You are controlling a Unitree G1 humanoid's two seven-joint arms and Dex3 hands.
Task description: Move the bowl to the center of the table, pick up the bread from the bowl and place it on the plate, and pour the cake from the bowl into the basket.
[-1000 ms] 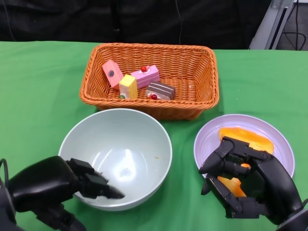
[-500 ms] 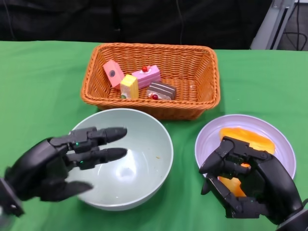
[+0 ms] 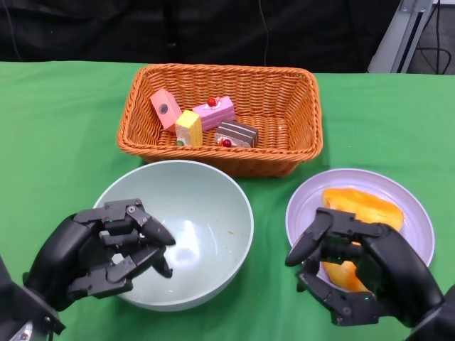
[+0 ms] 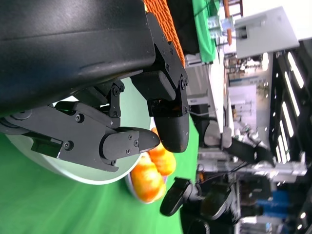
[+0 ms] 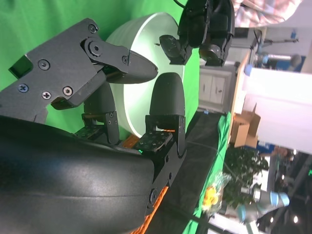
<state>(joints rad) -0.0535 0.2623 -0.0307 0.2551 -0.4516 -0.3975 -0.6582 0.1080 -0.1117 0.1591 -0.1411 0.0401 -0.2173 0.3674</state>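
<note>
Green table (image 3: 64,121) carries everything; wicker basket (image 3: 298,106) sits toward the far edge, centre, holding the cakes, so the pour looks done; pale green bowl (image 3: 206,206) sits just in front of the basket near the middle of the near edge, upright and empty apart from a crumb or two, consistent with being set back down after tipping; lilac plate (image 3: 412,213) lies toward the near right edge, beside the bowl but apart from it, with the orange bread (image 3: 362,206) on it, so that transfer looks finished too.

Left hand (image 3: 99,252) hangs over the bowl's near-left rim, fingers curled in with nothing in them; whether it touches the rim I cannot tell from the head view; it is still moving, its fingers closing. Right hand (image 3: 359,273) is over the plate's near edge, fingers curled in the air above the plate, with nothing between them.

Cakes, four small blocks bunched in the basket's left half: pink cake with red cherry (image 3: 215,111); chocolate striped cake (image 3: 237,133); yellow cake (image 3: 189,128); salmon-pink cake (image 3: 164,108) tilted against the wall. Bread is glossy orange, elongated, lying across the plate; left wrist view shows it as rounded lobes.
</note>
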